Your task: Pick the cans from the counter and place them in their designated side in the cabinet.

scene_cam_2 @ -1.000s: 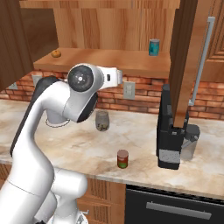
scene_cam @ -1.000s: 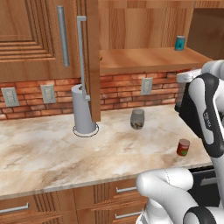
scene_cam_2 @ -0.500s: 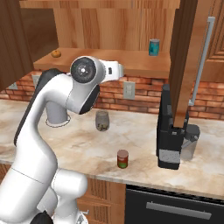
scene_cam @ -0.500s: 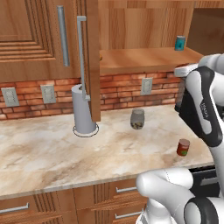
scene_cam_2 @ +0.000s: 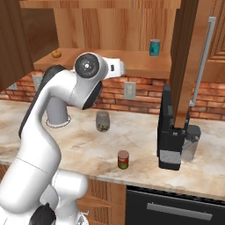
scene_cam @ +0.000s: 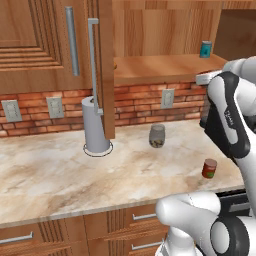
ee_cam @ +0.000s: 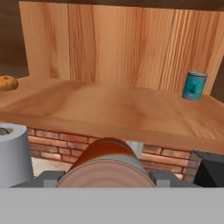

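We have a can [ee_cam: 105, 164] pinched in the gripper [ee_cam: 105, 177] facing the shelf [ee_cam: 118, 111]; coming in low could clip its edge.

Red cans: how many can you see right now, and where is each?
2. One small red cylindrical can stands on the marbled stone counter near its front edge. The other is clamped in the pincer, raised before the wooden cabinet shelf. None seems hidden.

Ahead of me a red brick backsplash [scene_cam: 135, 102] runs along the wall, set with pale outlets [scene_cam: 167, 98]. Plain wood panelling [ee_cam: 122, 48] backs the open shelf space above it. Below the stone top sit brown drawers [scene_cam: 30, 239] with silver handles, beside a dark oven front [scene_cam_2: 176, 206].
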Tool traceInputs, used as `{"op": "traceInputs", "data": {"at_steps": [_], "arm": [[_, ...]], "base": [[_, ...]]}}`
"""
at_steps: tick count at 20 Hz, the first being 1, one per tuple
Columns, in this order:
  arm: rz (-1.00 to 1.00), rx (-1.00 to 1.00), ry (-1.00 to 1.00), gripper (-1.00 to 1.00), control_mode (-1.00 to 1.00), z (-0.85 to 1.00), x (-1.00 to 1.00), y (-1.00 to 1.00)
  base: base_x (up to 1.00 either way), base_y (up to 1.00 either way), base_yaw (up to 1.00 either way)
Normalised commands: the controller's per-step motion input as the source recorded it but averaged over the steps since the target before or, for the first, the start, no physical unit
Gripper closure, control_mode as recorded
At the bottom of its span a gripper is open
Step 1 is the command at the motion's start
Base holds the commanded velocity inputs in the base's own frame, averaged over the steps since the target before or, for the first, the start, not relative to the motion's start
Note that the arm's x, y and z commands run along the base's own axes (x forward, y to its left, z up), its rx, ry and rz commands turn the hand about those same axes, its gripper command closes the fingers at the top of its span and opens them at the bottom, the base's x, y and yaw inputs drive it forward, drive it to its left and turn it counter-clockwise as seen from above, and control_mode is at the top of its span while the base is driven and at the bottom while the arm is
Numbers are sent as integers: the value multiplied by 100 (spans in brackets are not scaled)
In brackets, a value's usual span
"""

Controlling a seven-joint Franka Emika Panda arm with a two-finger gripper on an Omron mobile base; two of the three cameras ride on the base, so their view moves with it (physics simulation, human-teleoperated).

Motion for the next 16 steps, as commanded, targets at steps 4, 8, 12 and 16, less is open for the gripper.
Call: {"op": "traceInputs", "data": {"at_steps": [4, 8, 12, 16], "arm": [[0, 0, 0, 100, -100, 5, 21, -5], [0, 0, 0, 100, -100, 5, 21, -5], [0, 0, 0, 100, -100, 3, 18, -5], [0, 0, 0, 100, -100, 4, 18, -2]], "base": [[0, 0, 0], [0, 0, 0], [0, 0, 0], [0, 0, 0]]}}
